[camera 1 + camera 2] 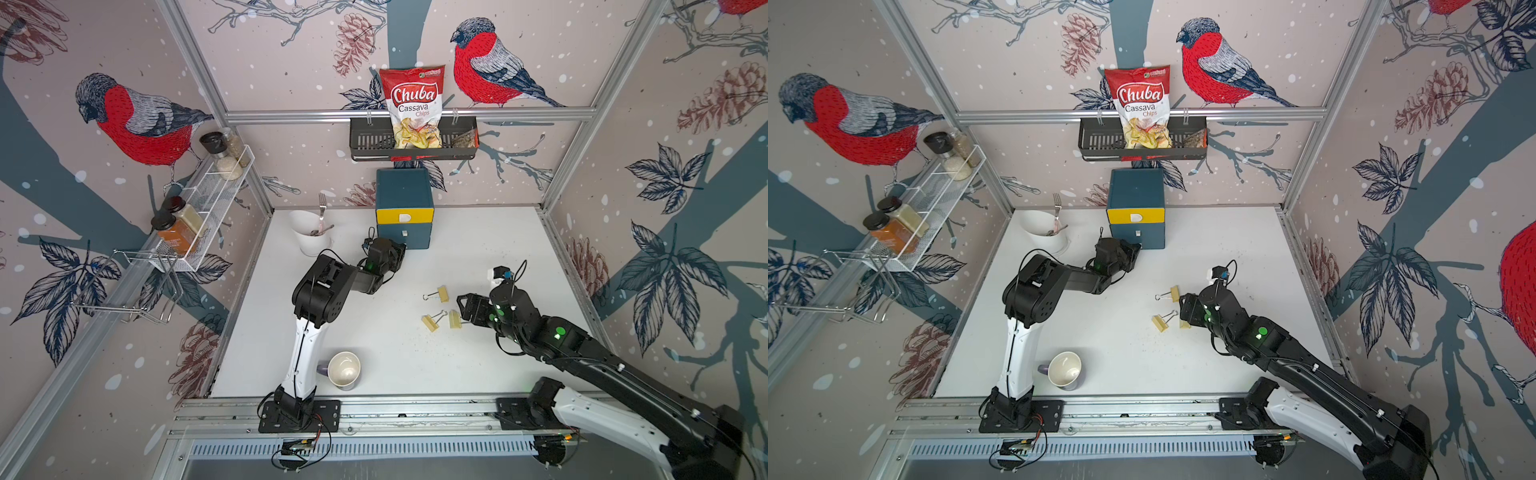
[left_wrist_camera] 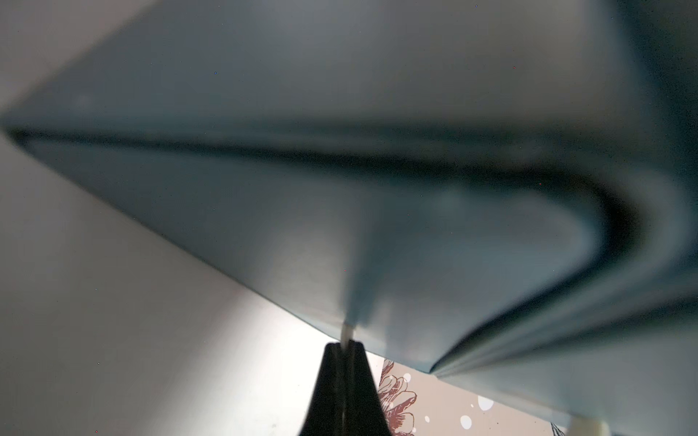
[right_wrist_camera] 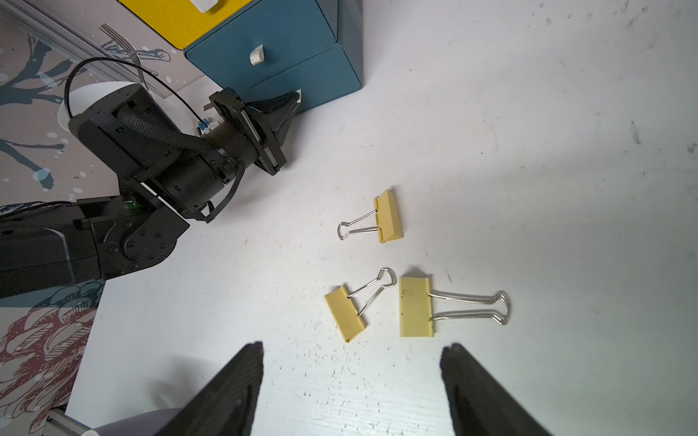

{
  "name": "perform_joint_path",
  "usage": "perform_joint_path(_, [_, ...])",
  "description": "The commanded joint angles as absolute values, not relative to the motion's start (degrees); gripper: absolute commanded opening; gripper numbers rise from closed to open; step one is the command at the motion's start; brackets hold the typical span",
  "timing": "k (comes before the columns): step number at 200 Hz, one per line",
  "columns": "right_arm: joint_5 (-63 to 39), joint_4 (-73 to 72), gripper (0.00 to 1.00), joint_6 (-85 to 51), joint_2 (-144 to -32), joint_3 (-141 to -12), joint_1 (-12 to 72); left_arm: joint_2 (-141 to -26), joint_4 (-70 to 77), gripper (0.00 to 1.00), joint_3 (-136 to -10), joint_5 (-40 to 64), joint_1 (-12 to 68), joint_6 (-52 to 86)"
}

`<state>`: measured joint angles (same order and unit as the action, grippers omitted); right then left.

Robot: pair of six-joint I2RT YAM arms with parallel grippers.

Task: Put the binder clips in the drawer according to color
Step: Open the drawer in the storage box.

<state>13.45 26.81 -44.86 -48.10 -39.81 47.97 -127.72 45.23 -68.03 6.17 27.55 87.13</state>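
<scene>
Our left pincer (image 2: 344, 344) is pinched tight on the white tab (image 2: 346, 333) of the lowest drawer (image 3: 325, 75) in the teal drawer unit (image 1: 405, 189) at the back of the table (image 1: 374, 332). Our right pincer (image 3: 355, 346) gapes wide, holding nothing, just beside three yellow binder clips (image 3: 389, 221) that we see lying close together on the table, well apart from the drawers.

White table (image 1: 478, 257) w/ drawer (image 1: 405, 195), 3 yellow binder clips (image 1: 444, 294), mug (image 1: 344, 370), utensil cup (image 1: 308, 239).

Lab test cell: aluminium frame (image 1: 291, 116), bird-print wall panels (image 1: 291, 50), arms (image 1: 305, 345) bolted to rail (image 1: 415, 409) (spice rack (image 1: 216, 195) prop).
</scene>
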Motion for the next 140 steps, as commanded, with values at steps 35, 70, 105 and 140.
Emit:
perform_joint_path(35, [13.5, 26.0, 0.79, -44.5, -48.5, -39.3, 47.7, -125.1, 49.6, 0.0, -63.7, 6.5, 28.1, 88.5])
perform_joint_path(70, [14.1, 26.6, 0.79, -44.3, -49.9, -39.5, 47.9, -121.3, 51.6, 0.0, -57.6, 5.6, 30.1, 89.4])
perform_joint_path(105, [15.4, 27.4, 0.78, -44.9, -53.2, -39.7, 49.2, -117.9, 54.8, 0.0, -49.9, 3.8, 32.6, 90.7])
perform_joint_path(140, [16.7, 29.6, 0.75, -48.3, -58.7, -41.8, 51.2, -116.3, 57.2, 0.0, -45.0, 2.8, 34.7, 91.5])
